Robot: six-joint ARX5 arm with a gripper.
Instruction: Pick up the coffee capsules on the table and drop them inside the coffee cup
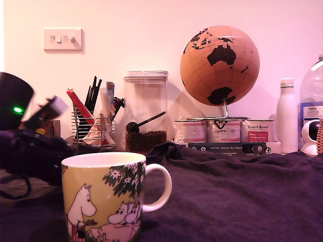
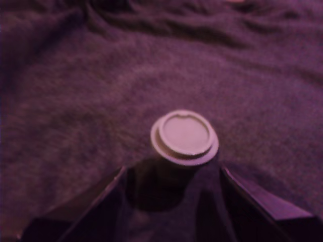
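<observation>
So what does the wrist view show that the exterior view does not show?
Only the wrist view shows a coffee capsule standing on the cloth, just ahead of the open gripper. Only the exterior view shows the coffee cup, the globe, the bean canister and tins. Both show the dark wrinkled table cloth.

- A dark box (image 1: 229, 147) under the tins bore white lettering, partly legible: "Auf den Spuren".
- A clear bottle's label (image 1: 311, 112) read "TESCO".

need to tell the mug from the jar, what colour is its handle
White, like the rim; the coffee cup body is yellow-green. Exterior view shows it best.
</observation>
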